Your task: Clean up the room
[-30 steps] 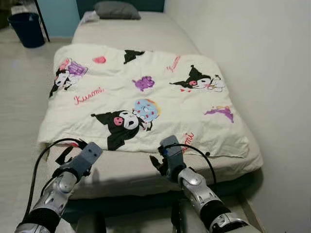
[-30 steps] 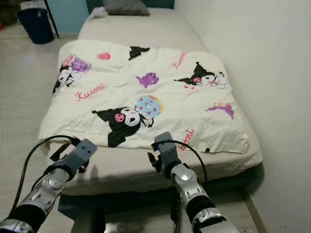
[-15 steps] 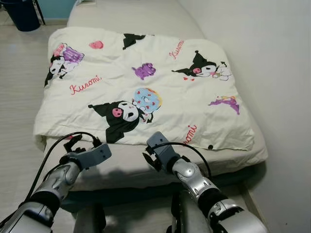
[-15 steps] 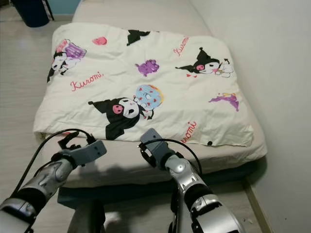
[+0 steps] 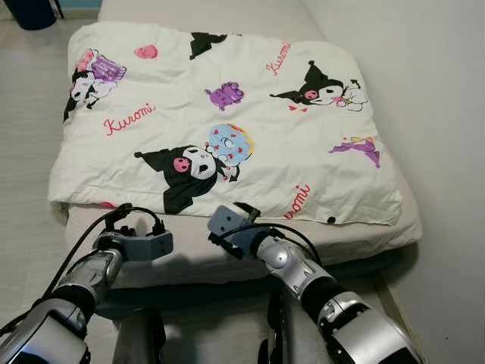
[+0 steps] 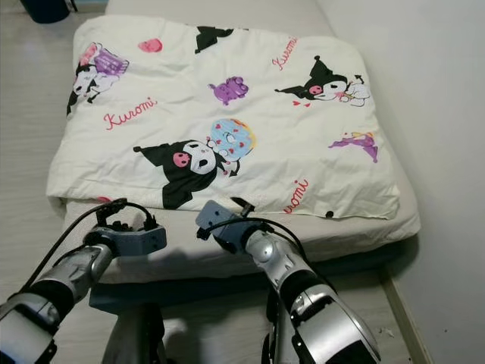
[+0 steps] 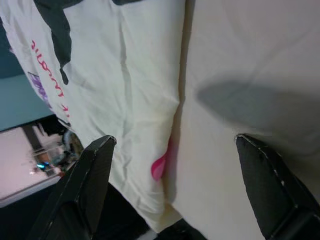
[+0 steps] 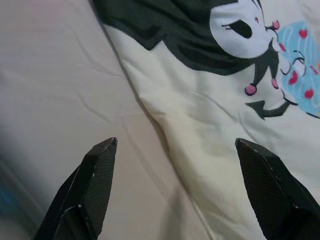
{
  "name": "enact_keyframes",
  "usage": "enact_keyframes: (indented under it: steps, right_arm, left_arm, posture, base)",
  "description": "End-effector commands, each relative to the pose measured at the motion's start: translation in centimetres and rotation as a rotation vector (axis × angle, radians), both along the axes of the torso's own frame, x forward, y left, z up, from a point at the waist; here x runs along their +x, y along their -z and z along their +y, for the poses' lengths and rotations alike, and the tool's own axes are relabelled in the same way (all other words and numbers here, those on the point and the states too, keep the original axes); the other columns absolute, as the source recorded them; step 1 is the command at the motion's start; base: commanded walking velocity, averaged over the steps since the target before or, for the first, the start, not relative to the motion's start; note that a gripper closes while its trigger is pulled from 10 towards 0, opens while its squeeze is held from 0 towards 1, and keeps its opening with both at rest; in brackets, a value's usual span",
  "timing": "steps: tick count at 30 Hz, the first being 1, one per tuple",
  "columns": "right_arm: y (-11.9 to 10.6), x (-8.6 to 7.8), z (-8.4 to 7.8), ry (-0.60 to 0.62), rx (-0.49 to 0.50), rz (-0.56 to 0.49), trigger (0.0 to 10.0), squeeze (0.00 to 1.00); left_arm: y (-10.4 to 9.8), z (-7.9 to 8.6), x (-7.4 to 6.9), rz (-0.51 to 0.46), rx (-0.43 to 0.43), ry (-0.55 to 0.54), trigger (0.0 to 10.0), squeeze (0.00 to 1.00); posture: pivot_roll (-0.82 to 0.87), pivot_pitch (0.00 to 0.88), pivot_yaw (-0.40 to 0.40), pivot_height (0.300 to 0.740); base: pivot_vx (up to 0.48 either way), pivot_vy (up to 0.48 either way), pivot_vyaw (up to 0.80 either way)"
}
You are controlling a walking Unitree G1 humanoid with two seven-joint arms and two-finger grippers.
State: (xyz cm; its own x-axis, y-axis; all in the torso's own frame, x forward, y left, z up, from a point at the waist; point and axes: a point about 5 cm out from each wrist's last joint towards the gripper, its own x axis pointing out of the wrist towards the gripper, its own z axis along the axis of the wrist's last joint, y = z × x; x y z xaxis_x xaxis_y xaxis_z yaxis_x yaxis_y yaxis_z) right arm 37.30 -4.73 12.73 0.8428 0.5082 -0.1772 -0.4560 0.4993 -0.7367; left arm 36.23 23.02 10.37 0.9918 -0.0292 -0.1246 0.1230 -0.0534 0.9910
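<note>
A cream blanket (image 5: pixel 227 114) printed with black cartoon figures and pink lettering lies spread over the beige mattress (image 5: pixel 189 254). Its front edge runs just ahead of both arms. My left gripper (image 7: pixel 173 142) hovers open over the bare mattress strip, close to the blanket's front left corner, where a bit of pink shows under the fold. My right gripper (image 8: pixel 175 142) is open too, right at the blanket's front edge below the black figure (image 5: pixel 186 171). Nothing sits between either pair of fingers (image 8: pixel 95 180).
A white wall (image 5: pixel 455 114) runs along the bed's right side. Light wooden floor (image 5: pixel 23 152) lies to the left, with a dark blue bin (image 5: pixel 30 11) at the far left. The bed's dark base (image 5: pixel 227 292) is in front of my legs.
The camera has tilted down and come closer to the bed. Both grippers have reached in lower toward the blanket's front edge, and the left one has turned sideways.
</note>
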Motion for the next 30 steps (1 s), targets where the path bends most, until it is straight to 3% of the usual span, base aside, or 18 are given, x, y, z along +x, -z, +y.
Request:
enact_keyframes:
  steps: [1,5,8,18,23,30]
  right_arm:
    - [0.8,-0.1,-0.3,0.021,-0.063,0.006,10.0,0.00]
    - [0.2,0.4,-0.4,0.071,-0.151,-0.070,10.0,0.00]
    - [0.2,0.5,-0.2,0.067,-0.209,-0.081,10.0,0.00]
    - [-0.2,0.8,0.0,0.062,-0.313,-0.129,10.0,0.00]
    - [-0.9,1.2,-0.3,0.099,-0.393,-0.224,10.0,0.00]
    - [-2.8,2.0,-0.9,0.208,-0.328,-0.336,10.0,0.00]
  left_arm:
    - [0.6,0.9,-0.5,0.022,0.066,-0.008,10.0,0.00]
    - [-0.3,0.8,0.1,-0.036,0.155,0.003,10.0,0.00]
    - [-1.2,0.6,0.6,-0.081,0.167,0.004,10.0,0.00]
    - [-2.4,0.3,1.3,-0.098,0.176,-0.001,10.0,0.00]
    - [-2.7,0.7,1.4,-0.098,0.202,-0.021,10.0,0.00]
    - [-4.2,1.3,1.8,-0.164,0.209,-0.050,10.0,0.00]
  posture:
    - [-0.07,0.459,-0.074,0.562]
    - [-0.09,0.476,-0.064,0.562]
    - [-0.10,0.490,-0.054,0.562]
    - [-0.11,0.522,-0.056,0.562]
    - [-0.13,0.522,-0.055,0.562]
    - [-0.17,0.503,-0.053,0.562]
  base:
    - [0.000,0.000,0.00]
    - [0.000,0.000,0.00]
    - [0.000,0.000,0.00]
    - [0.000,0.000,0.00]
    - [0.000,0.000,0.00]
    - [0.000,0.000,0.00]
